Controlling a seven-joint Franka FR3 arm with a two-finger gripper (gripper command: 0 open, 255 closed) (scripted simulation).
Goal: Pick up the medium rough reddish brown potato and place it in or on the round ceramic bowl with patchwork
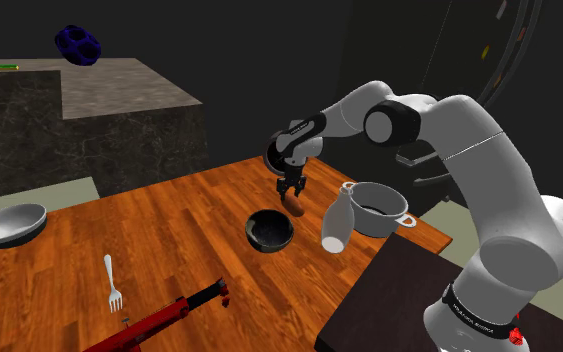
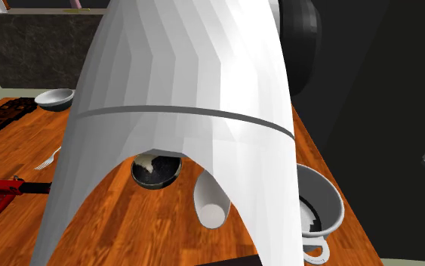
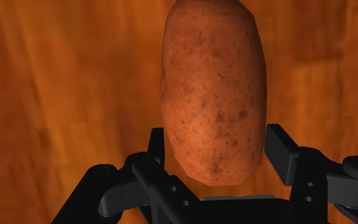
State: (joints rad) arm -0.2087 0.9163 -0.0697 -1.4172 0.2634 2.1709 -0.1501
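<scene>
A reddish brown, speckled potato (image 3: 212,95) sits between the two black fingers (image 3: 155,149), which are open around its near end, with the wooden table behind it. In the shoulder view my gripper (image 1: 291,190) points down with the potato (image 1: 295,205) under it, just beyond the rim of a dark round bowl (image 1: 269,230). I cannot tell whether the potato touches the table. In the second exterior view the bowl (image 2: 156,170) shows black and white patches inside and is partly hidden behind the white arm.
A white bottle (image 1: 337,222) and a grey two-handled pot (image 1: 377,208) stand to the right of the bowl near the table edge. A grey bowl (image 1: 7,224), a fork (image 1: 113,283) and a red tool (image 1: 159,318) lie to the left. A stone counter (image 1: 119,90) rises behind.
</scene>
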